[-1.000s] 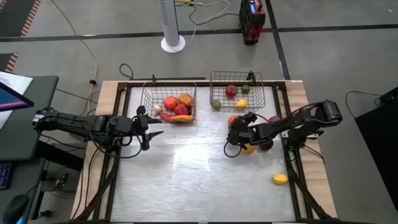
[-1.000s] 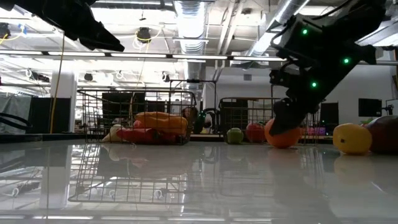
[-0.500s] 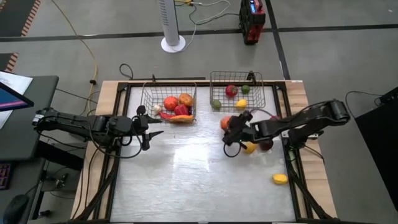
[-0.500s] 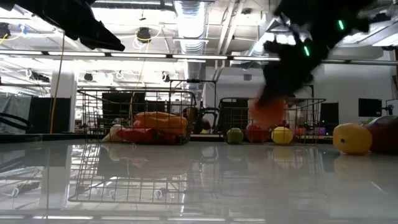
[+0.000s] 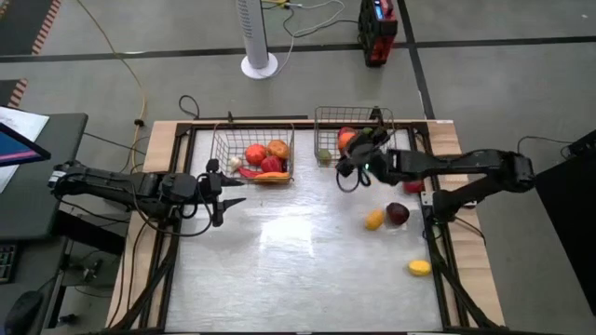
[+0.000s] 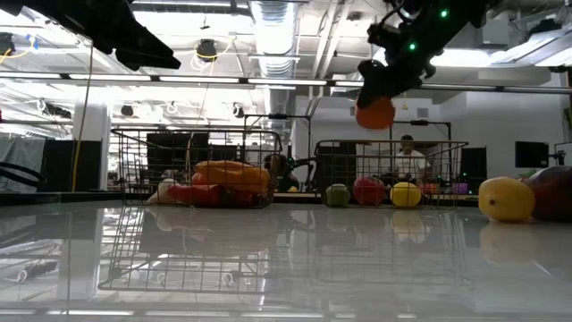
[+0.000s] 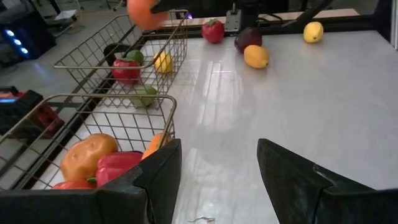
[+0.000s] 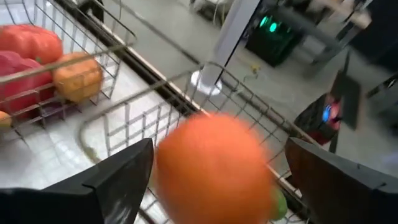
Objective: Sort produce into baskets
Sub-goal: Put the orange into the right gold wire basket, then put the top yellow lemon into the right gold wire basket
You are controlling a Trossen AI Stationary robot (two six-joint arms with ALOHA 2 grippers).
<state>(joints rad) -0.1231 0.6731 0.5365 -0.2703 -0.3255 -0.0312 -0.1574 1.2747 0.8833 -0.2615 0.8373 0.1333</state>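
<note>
Upper right of the high view, the right tool has swung its pinched orange fruit off the desk to the right basket; low view: fruit hangs above the mesh, release seems next; left tool waits spread.
</note>
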